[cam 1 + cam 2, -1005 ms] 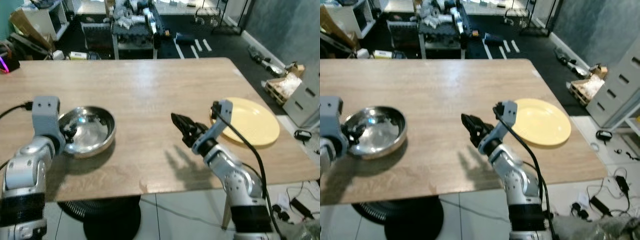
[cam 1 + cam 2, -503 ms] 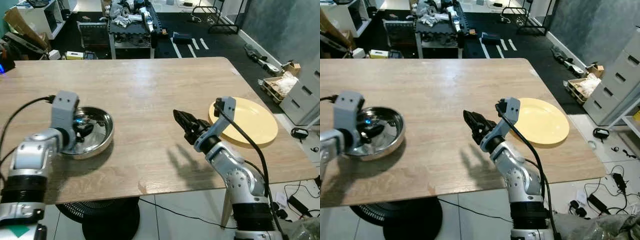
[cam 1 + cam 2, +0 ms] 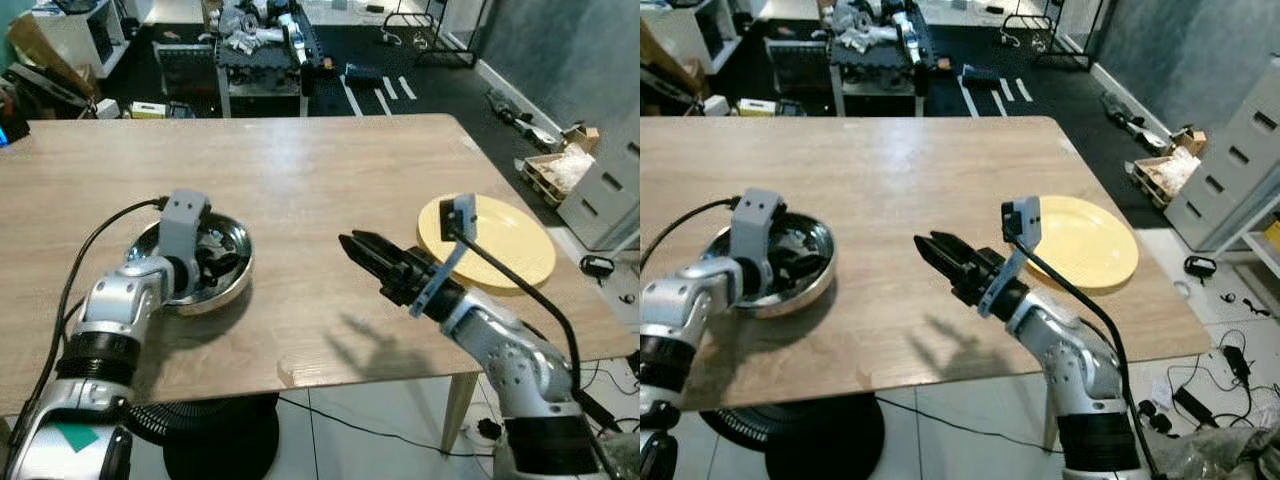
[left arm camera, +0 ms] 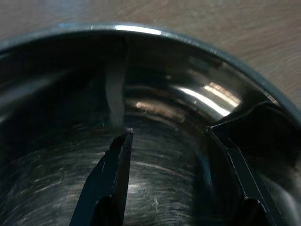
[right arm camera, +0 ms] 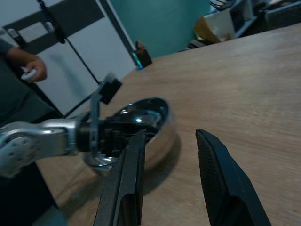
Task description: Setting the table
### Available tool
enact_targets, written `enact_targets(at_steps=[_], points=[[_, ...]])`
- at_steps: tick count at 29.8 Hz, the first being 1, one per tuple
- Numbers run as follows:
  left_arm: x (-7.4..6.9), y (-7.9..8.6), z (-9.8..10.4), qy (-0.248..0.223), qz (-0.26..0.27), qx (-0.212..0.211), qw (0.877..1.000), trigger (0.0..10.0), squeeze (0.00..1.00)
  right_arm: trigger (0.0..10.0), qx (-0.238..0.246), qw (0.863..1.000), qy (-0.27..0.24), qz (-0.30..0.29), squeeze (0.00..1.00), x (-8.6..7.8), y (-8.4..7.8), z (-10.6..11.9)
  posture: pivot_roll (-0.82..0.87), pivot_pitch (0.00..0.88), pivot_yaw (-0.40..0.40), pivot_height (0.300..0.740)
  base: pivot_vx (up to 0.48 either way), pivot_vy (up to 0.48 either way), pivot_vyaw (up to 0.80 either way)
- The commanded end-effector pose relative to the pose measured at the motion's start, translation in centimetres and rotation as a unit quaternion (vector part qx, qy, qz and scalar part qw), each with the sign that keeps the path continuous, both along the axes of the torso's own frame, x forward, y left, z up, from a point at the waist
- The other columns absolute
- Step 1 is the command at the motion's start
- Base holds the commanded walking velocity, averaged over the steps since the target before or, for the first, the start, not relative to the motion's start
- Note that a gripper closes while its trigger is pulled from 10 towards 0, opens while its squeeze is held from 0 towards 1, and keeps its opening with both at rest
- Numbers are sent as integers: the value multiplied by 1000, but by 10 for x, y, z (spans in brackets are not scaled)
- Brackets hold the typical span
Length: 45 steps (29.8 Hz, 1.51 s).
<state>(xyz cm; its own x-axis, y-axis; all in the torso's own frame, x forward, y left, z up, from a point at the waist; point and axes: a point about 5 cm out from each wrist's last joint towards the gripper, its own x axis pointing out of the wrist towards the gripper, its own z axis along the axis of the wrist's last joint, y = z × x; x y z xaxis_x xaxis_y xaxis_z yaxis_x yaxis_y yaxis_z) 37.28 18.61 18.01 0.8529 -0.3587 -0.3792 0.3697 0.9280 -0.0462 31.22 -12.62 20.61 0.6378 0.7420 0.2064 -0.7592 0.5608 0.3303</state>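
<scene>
Two dishes sit on one wooden table (image 3: 300, 190): one steel bowl (image 3: 225, 268) toward the robot's left and one yellow plate (image 3: 495, 243) toward its right, well apart from each other. At the left, the left gripper (image 3: 212, 265) reaches into the bowl; its wrist view shows two black fingers (image 4: 115, 165) spread apart inside the shiny basin, one near the middle of the bottom and the other against the inner wall close to the rim, with nothing pinched between them. A black cable runs back along the left arm. Between the two dishes, the right gripper (image 3: 372, 262) hangs above bare tabletop, pointing toward the bowl, casting one shadow on the wood near the front edge. Its two fingers (image 5: 214, 174) stand parted with a clear gap and hold nothing; past them the right wrist view shows the bowl (image 5: 157, 123) and the left arm reaching into it. The plate lies flat near the table's right edge, just behind the right wrist. One person's hand (image 5: 34, 71) shows far off in the right wrist view, holding a small pale object.
</scene>
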Motion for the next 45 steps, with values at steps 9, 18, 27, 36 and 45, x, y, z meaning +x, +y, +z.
enact_targets(at_steps=[9, 18, 27, 36, 45], points=[[22, -59, 3, -12, -72, -26, 997, 10000, 0, 10000, 1, 1000, -8, -20, 0, 0, -14, 1, -2, 68, 35, 740, 0, 0, 0], [28, -99, 14, -29, -121, -39, 991, 10000, 0, 10000, 0, 998, -18, -65, 0, 6, -28, 7, -22, 72, 44, 740, 0, 0, 0], [26, -138, 41, -81, -213, -82, 970, 10000, 0, 10000, -7, 983, -23, -184, 0, 21, -52, 12, -26, 71, 49, 740, 0, 0, 0], [26, -95, 81, -225, -176, 67, 956, 10000, 0, 10000, -59, 982, -27, -179, 0, 19, -30, 6, 13, 77, 54, 740, 0, 0, 0], [-9, -34, 82, -250, -132, 168, 944, 10000, 0, 10000, -72, 979, -14, -192, 0, 17, 12, -14, 40, 78, 54, 740, 0, 0, 0]])
